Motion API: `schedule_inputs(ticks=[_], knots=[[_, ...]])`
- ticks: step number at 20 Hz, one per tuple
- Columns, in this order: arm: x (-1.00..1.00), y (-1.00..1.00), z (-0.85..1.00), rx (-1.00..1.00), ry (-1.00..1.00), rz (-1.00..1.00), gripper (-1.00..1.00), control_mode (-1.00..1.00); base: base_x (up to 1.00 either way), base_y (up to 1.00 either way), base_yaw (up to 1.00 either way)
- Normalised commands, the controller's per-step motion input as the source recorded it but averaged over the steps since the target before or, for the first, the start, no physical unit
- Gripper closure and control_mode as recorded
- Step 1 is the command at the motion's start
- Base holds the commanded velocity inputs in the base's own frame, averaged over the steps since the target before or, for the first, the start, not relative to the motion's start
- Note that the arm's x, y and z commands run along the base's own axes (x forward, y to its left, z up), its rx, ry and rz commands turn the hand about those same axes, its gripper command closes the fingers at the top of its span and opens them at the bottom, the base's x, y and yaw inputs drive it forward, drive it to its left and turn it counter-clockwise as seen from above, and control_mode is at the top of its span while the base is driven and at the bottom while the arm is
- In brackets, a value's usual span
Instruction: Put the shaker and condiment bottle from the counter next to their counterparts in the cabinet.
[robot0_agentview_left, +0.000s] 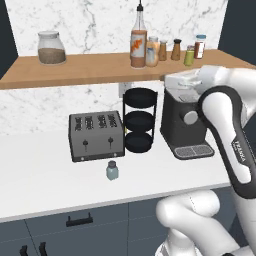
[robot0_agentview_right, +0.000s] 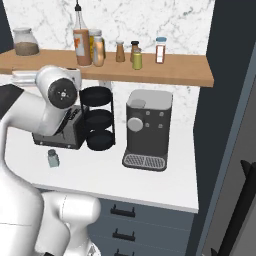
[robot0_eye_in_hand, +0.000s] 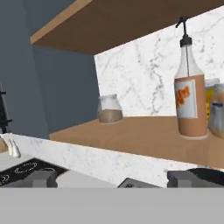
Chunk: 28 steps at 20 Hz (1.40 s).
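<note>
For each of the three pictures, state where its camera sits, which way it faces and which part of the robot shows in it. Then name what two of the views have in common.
Left base view: behind the arm on its left, looking forward and down at the counter and cabinet; the arm fills the lower right.
Right base view: behind on the right, facing the same wall; the arm rises lower left.
Hand view: on the hand, looking along the open gripper across the cabinet at the condiment bottle.
Shared: both base views show the shaker on the counter before the toaster.
</note>
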Motion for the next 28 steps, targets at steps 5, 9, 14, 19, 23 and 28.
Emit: schedule_inputs(ticks=[5, 9, 14, 19, 23, 28], knots=[[-0.65, 0.00, -0.76, 0.00, -0.01, 0.17, -1.00, -1.00, 0.00, 0.00, 0.00], [-0.67, 0.11, -0.68, 0.00, -0.01, 0.17, -1.00, -1.00, 0.00, 0.00, 0.00], [-0.19, 0.23, -0.44, -0.05, 0.00, 0.14, -1.00, -1.00, 0.00, 0.00, 0.00], [-0.03, 0.13, -0.36, -0.07, 0.00, 0.12, -1.00, -1.00, 0.00, 0.00, 0.00], [0.00, 0.01, -0.79, -0.06, -0.06, 0.18, -1.00, -1.00, 0.00, 0.00, 0.00], [-0.07, 0.01, -0.66, -0.03, -0.09, 0.14, -1.00, -1.00, 0.00, 0.00, 0.00]])
